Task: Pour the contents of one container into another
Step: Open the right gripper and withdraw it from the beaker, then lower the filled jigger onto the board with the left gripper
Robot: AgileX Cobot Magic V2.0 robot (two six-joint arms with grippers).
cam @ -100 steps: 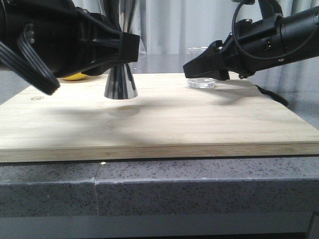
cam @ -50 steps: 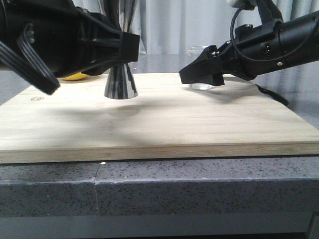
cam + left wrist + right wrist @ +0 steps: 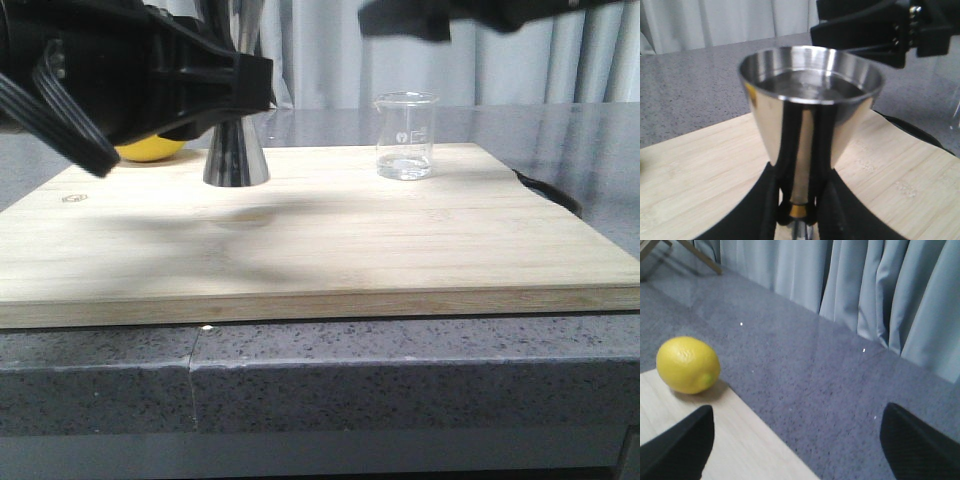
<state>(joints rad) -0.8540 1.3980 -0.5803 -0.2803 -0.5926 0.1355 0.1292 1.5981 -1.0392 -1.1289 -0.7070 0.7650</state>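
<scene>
The steel jigger (image 3: 236, 158) is at the back left of the wooden board (image 3: 330, 240), and my left gripper (image 3: 248, 90) is shut on its narrow waist. From the left wrist, its upper cup (image 3: 810, 95) fills the view, with what looks like clear liquid inside, and my left gripper (image 3: 797, 210) clasps the waist below. The clear glass beaker (image 3: 406, 135) stands upright and alone at the back right of the board, with a little liquid in its bottom. My right gripper (image 3: 405, 18) hangs high above the board, roughly over the beaker; its wrist view shows the right gripper (image 3: 797, 445) open and holding nothing.
A yellow lemon (image 3: 150, 150) lies behind my left arm at the board's back left corner; from the right wrist the lemon (image 3: 687, 364) shows on that corner. A speckled grey counter (image 3: 320, 370) carries the board. Grey curtains (image 3: 880, 290) hang behind. A dark cable (image 3: 545, 190) lies off the right edge.
My right gripper has let go of the beaker, which stays on the board, and has risen up. The jigger in my left gripper has shifted slightly left and up.
</scene>
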